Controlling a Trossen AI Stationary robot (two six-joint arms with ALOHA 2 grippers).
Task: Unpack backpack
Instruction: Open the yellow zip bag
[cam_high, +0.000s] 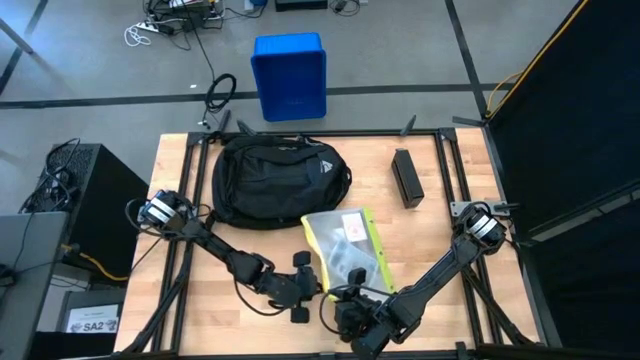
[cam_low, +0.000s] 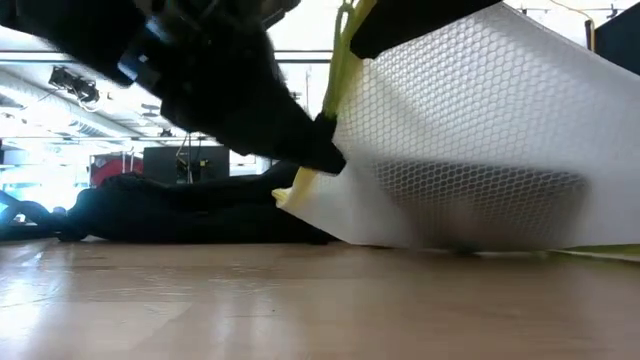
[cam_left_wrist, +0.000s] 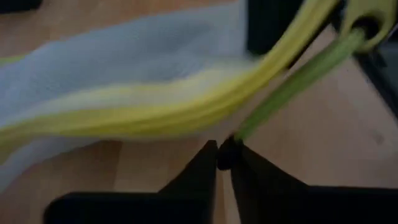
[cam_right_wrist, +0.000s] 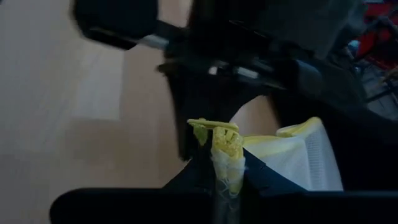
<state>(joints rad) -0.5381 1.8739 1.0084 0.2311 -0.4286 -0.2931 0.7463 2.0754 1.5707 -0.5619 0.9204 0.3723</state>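
The black backpack (cam_high: 275, 180) lies flat on the far middle of the table, and no gripper touches it. In front of it is a clear pouch with yellow-green edges (cam_high: 345, 242) and a white mesh side (cam_low: 480, 130). The pouch's near end is raised and its lower edge (cam_low: 460, 246) rests on the wood. My left gripper (cam_high: 316, 283) is at the pouch's near left corner, shut on a thin green cord (cam_left_wrist: 292, 81). My right gripper (cam_high: 352, 300) is at the pouch's near end, shut on its yellow-green edge. My left gripper pinches the thin green cord at its lower end (cam_left_wrist: 235, 138) between the two fingertips. The cord runs straight from there to a yellow-green loop (cam_left_wrist: 367, 18) at the pouch's edge. My right gripper pinches a bunched yellow-green corner (cam_right_wrist: 227, 149) of the pouch's near end between its two fingers. That end is held up off the table, and the rest of the pouch slopes down toward the backpack.
A black oblong box (cam_high: 407, 178) lies at the far right of the table. A blue bin (cam_high: 290, 75) stands on the floor beyond the far edge. Bare wood (cam_high: 190, 300) shows at the near left, and there is more at the near right.
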